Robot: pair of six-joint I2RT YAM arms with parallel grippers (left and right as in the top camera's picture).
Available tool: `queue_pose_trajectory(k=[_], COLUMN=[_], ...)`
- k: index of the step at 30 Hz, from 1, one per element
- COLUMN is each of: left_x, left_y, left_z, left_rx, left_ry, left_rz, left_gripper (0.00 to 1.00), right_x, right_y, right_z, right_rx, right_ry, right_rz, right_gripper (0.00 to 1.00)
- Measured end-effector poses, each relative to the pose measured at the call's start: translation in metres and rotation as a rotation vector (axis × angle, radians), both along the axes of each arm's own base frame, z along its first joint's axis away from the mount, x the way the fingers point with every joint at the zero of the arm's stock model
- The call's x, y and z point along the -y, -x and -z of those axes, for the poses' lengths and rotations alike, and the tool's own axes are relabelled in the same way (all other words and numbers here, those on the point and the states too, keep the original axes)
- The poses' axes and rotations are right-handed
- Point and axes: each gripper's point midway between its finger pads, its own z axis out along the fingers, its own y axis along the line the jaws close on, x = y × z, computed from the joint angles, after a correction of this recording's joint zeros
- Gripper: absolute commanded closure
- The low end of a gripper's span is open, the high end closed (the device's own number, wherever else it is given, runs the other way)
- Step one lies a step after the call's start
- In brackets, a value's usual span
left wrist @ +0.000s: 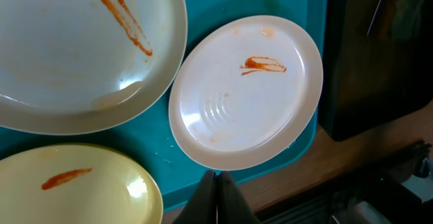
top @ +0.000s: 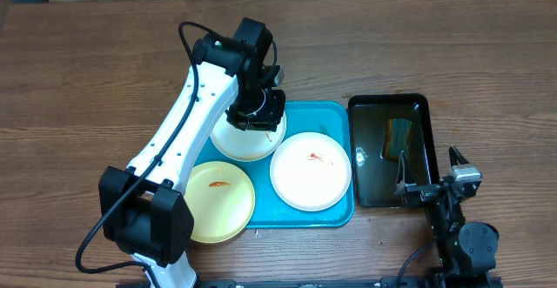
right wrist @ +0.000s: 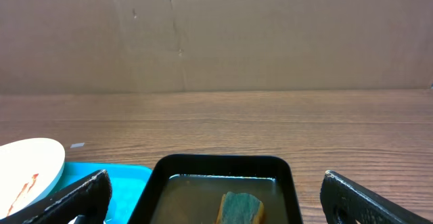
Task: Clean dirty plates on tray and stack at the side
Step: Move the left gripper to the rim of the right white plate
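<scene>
Three plates lie on the turquoise tray [top: 338, 118]. One white plate [top: 311, 170] with a red smear sits at the tray's right. A second white plate [top: 244, 142] lies at the back left, partly hidden under my left gripper [top: 255, 110], which hovers over it, shut and holding nothing. The pale yellow plate [top: 218, 203] overhangs the tray's front left corner. In the left wrist view my shut gripper [left wrist: 218, 197] points past the smeared white plate [left wrist: 247, 92], the other white plate [left wrist: 81, 48] and the yellow plate [left wrist: 67, 190]. My right gripper [top: 429, 168] stands open at the basin's front edge.
A black basin [top: 387, 99] of dark water stands right of the tray, with a green and yellow sponge [top: 399, 136] in it. In the right wrist view the basin [right wrist: 223, 162] and sponge [right wrist: 240, 209] lie between my open fingers [right wrist: 81, 197]. Bare wooden table surrounds everything.
</scene>
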Motion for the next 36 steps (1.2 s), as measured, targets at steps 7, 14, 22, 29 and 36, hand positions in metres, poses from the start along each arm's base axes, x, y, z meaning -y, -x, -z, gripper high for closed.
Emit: queue_pose_trajectory(k=[7, 14, 22, 29, 36], left_x=[0.002, -0.004, 0.003, 0.016, 0.009], left_y=[-0.002, -0.001, 0.008, 0.021, 0.038], left_z=[-0.001, 0.0, 0.003, 0.022, 0.059], left_rx=[0.006, -0.007, -0.016, -0.001, -0.057], left_ry=[0.014, -0.009, -0.048, -0.116, -0.18], left_rz=[0.001, -0.027, -0.01, 0.045, 0.023], left_gripper=[0.96, 0.77, 0.57, 0.5, 0.59], right_x=[0.0, 0.0, 0.0, 0.0, 0.0], right_y=[0.0, 0.0, 0.0, 0.0, 0.0], right_z=[0.0, 0.0, 0.0, 0.0, 0.0], right_rx=[0.0, 0.0, 0.0, 0.0, 0.0], right_ry=[0.0, 0.0, 0.0, 0.0, 0.0], right_rz=[0.0, 0.0, -0.001, 0.0, -0.001], right_gripper=[0.0, 0.0, 0.0, 0.0, 0.0])
